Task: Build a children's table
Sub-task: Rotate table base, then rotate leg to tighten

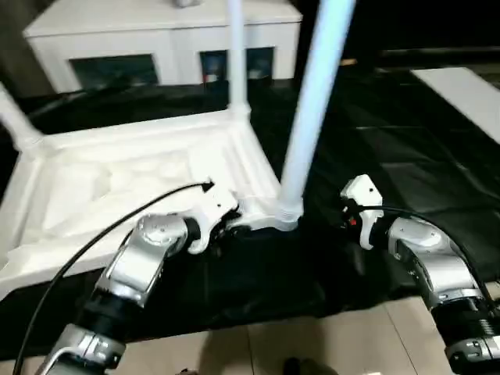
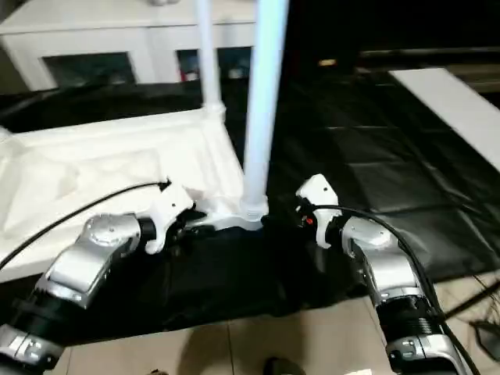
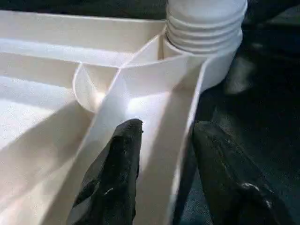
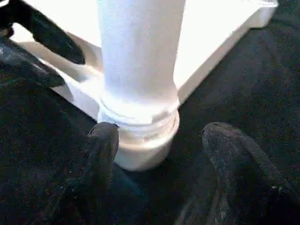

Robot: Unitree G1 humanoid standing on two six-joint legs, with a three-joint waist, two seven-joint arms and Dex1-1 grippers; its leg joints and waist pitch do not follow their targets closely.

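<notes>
the tabletop [image 1: 148, 183] is lying upside down on the black mat [image 1: 406, 156], ribbed underside facing up, which is putting the corner sockets where the legs can be dropped in from above. it is sitting in front of the white cabinet [image 1: 156, 43], its long side running across the robot's view, toward its left. the left gripper [image 3: 161, 140] is straddling the tabletop's near rim close to the corner, one finger inside the wall and one outside; the fingers are parted with the rim between them, and i can't tell whether they are actually pinching it. to my eye this is bracing the top so it won't slide or twist. the near leg [image 1: 312, 101] is standing in the corner socket [image 4: 140, 140], its long axis nearly upright, leaning a touch. the right gripper [image 4: 159, 136] is spread open low just short of the leg's threaded base, neither finger touching the collar yet, likely placed to turn or seat it. another leg [image 1: 237, 55] is standing upright at the far corner
</notes>
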